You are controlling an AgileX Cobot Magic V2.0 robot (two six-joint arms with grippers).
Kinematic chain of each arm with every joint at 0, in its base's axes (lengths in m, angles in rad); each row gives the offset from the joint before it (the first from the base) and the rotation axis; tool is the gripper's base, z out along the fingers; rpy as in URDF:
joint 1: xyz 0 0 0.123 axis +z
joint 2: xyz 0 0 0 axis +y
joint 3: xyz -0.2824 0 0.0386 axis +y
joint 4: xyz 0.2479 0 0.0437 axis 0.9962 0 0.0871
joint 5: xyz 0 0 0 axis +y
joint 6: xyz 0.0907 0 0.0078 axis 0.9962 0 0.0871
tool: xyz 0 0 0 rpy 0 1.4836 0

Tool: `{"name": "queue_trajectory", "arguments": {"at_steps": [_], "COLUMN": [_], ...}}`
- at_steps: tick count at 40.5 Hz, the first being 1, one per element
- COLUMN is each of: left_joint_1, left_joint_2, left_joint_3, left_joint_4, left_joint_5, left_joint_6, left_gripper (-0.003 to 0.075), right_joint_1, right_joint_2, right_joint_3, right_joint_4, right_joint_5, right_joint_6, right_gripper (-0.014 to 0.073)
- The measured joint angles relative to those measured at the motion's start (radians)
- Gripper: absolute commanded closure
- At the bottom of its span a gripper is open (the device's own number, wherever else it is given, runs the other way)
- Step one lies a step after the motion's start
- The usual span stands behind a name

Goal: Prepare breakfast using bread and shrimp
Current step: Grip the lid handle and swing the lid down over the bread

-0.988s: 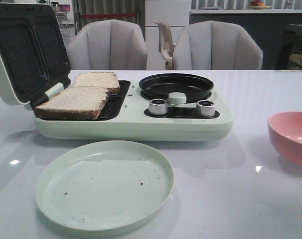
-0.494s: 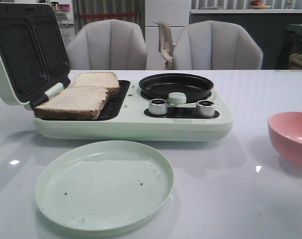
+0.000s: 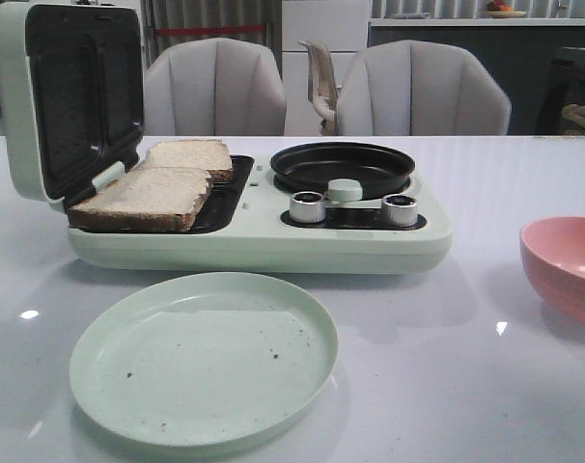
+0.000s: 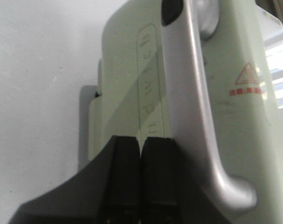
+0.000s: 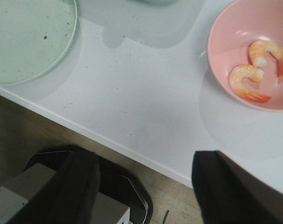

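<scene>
Two bread slices lie side by side on the open sandwich maker's lower plate, the near one (image 3: 143, 198) in front of the far one (image 3: 188, 154). Its lid (image 3: 75, 96) stands nearly upright. Pressed close to the lid's pale green outer shell (image 4: 127, 93), my left gripper (image 4: 140, 144) is closed on the silver handle. Two curled orange-pink shrimp (image 5: 246, 83) (image 5: 268, 53) rest in the pink bowl (image 5: 225, 42). My right gripper (image 5: 144, 182) is open and hangs over the table's front edge, apart from the bowl.
An empty pale green plate (image 3: 204, 357) sits in front of the appliance. A black round pan (image 3: 343, 166) and two silver knobs (image 3: 307, 206) occupy the appliance's right half. The pink bowl (image 3: 563, 265) stands at the right edge. Two chairs (image 3: 215, 87) stand behind the table.
The sandwich maker's lid has swung up from leaning back to nearly upright. The bread, plate and bowl have not moved.
</scene>
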Motion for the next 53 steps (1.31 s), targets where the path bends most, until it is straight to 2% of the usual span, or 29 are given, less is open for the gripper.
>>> {"name": "queue_trajectory", "arguments": {"at_steps": [13, 24, 36, 39, 45, 48, 53], "left_joint_1": [-0.144, -0.302, -0.461, -0.481, -0.486, -0.486, -0.486], "left_joint_2": [-0.091, -0.378, -0.679, -0.752, -0.886, -0.941, -1.010], "left_joint_3": [0.040, 0.371, 0.607, 0.644, 0.688, 0.693, 0.694], "left_joint_4": [-0.009, 0.007, 0.106, 0.175, 0.460, 0.558, 0.600], "left_joint_5": [0.030, -0.068, -0.097, -0.099, -0.108, -0.108, -0.110], "left_joint_6": [0.080, 0.223, 0.252, 0.197, -0.036, -0.108, -0.146], "left_gripper": [0.0622, 0.0622, 0.0617, 0.0617, 0.0619, 0.0619, 0.0619], "right_joint_1": [0.000, 0.000, 0.000, 0.000, 0.000, 0.000, 0.000], "right_joint_2": [0.000, 0.000, 0.000, 0.000, 0.000, 0.000, 0.000], "right_joint_3": [0.000, 0.000, 0.000, 0.000, 0.000, 0.000, 0.000], "right_joint_4": [0.000, 0.000, 0.000, 0.000, 0.000, 0.000, 0.000], "right_joint_5": [0.000, 0.002, 0.002, 0.002, 0.002, 0.002, 0.002], "right_joint_6": [0.000, 0.000, 0.000, 0.000, 0.000, 0.000, 0.000], "right_gripper": [0.0057, 0.0057, 0.0057, 0.0057, 0.0057, 0.0057, 0.0057]}}
